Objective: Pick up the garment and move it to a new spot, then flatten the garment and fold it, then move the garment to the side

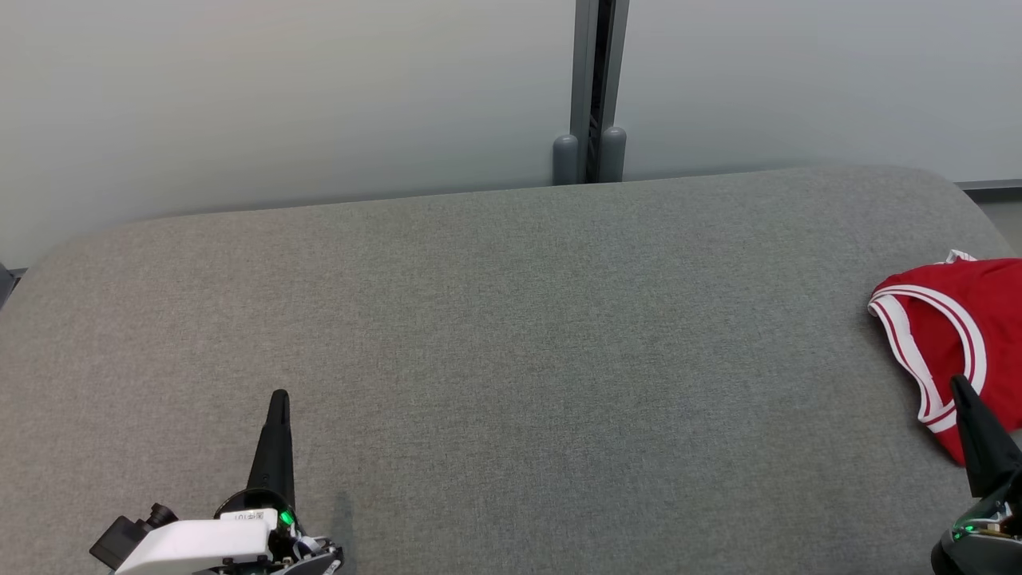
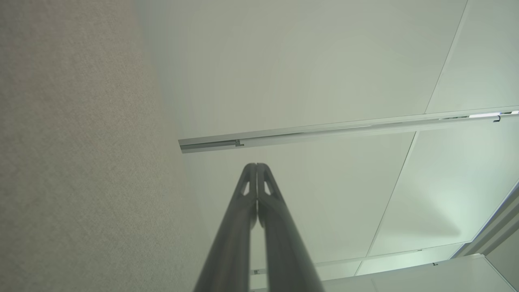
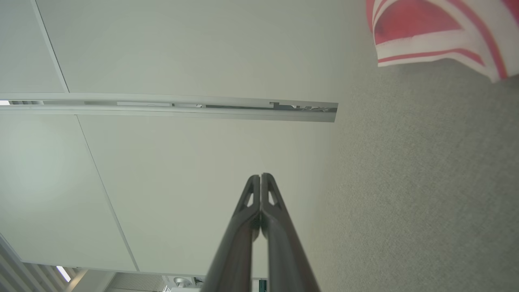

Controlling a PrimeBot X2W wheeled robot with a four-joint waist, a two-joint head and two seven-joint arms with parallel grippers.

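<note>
near left: left hand fingers pressed together, empty, over the grey surface | near right: right hand also closed, gripping nothing, tip at the near edge of the red garment | right edge: garment, white-trimmed, lies bunched on surface | far: pale wall panels

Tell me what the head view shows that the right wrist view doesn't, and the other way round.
Head view's own: the left gripper, shut, at the lower left, and the rounded far corners of the grey upholstered surface. Right wrist view's own: a panel seam higher up the pale wall and a bright strip at the bottom left. Shared: the red garment with white trim, the right gripper, shut and empty, that surface, the wall and the metal post between its panels.
</note>
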